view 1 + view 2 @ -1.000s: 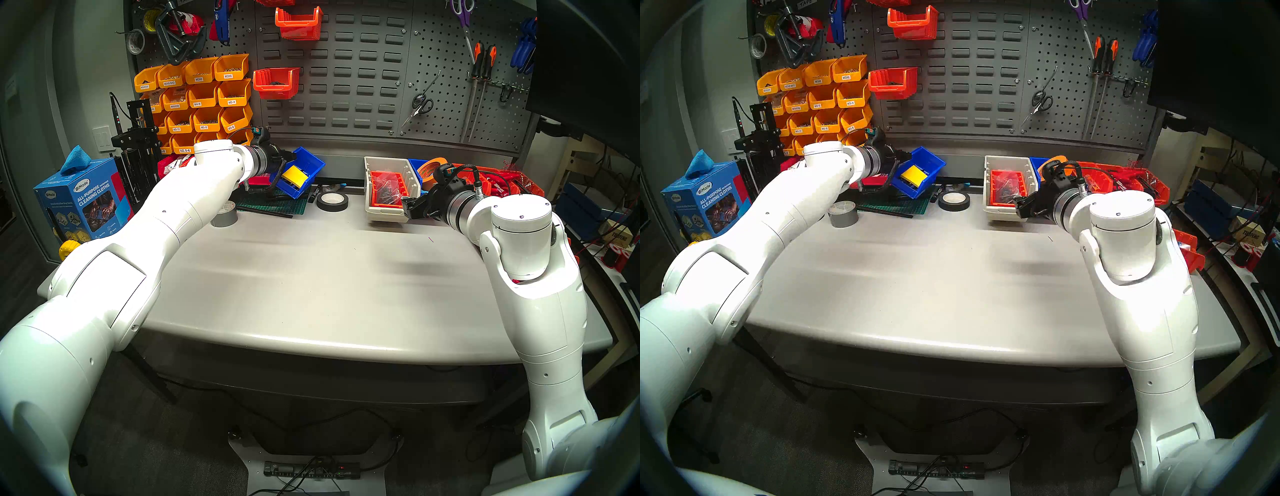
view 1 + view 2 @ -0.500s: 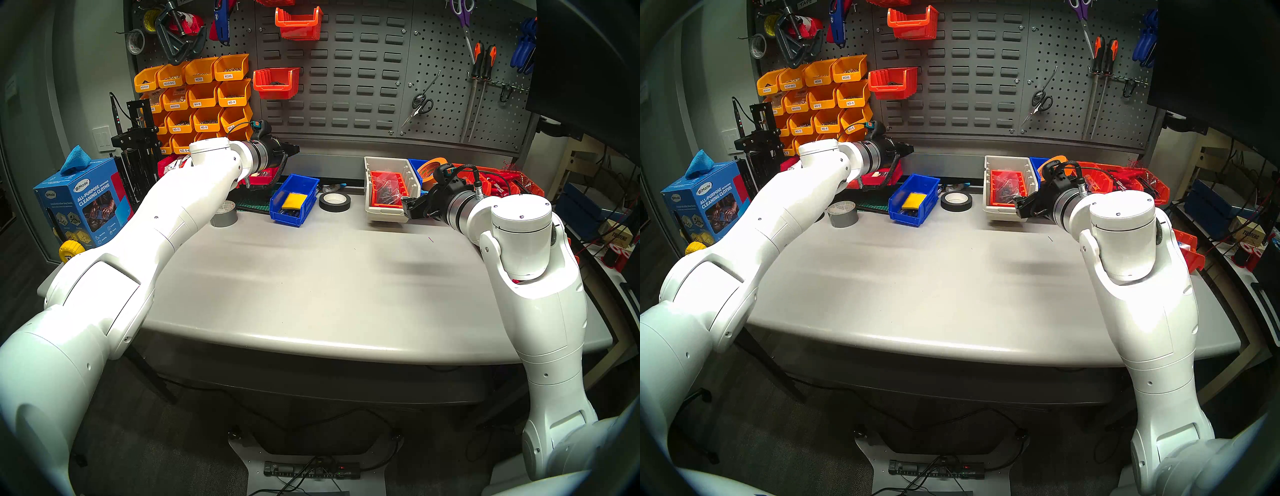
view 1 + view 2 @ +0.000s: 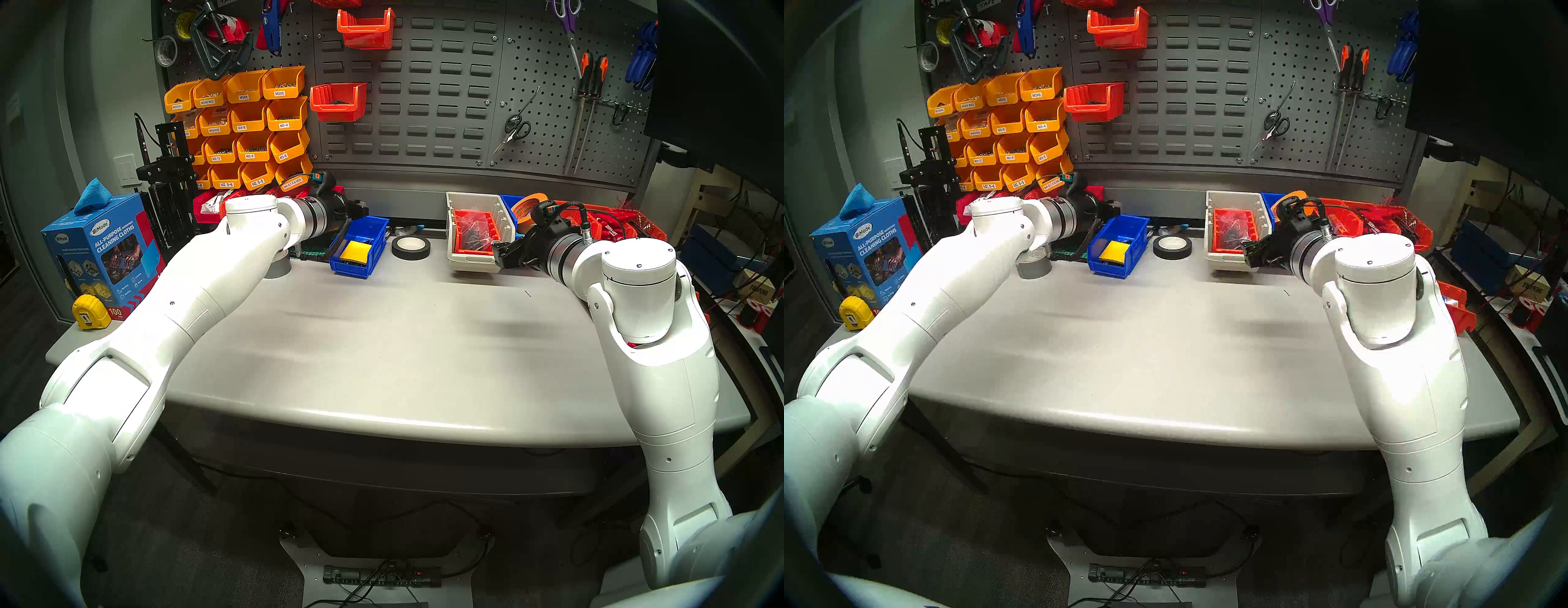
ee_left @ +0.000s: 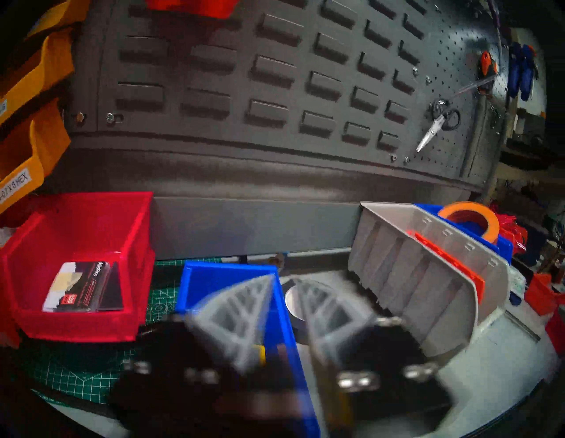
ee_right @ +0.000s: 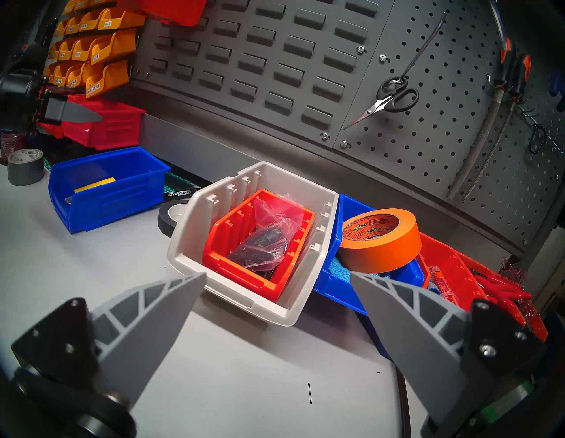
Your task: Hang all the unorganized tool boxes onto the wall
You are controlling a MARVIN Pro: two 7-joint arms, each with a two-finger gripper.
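The left gripper [image 3: 358, 209], jaws pressed together and holding nothing, hangs at centre left of the head view just above the back rim of a blue bin [image 3: 360, 246] that sits on the table [image 3: 382, 339]. At centre right the right gripper [image 3: 500, 254] is spread wide and empty, just beside the beige bin [image 3: 471, 254], with a second blue bin [image 5: 333, 284] behind it; the wall [image 3: 424, 85] fills the upper middle

Head views look down over the counter [image 3: 382, 339] toward the wall [image 3: 424, 85]; both wrist views sit low, facing that wall [image 4: 275, 76].
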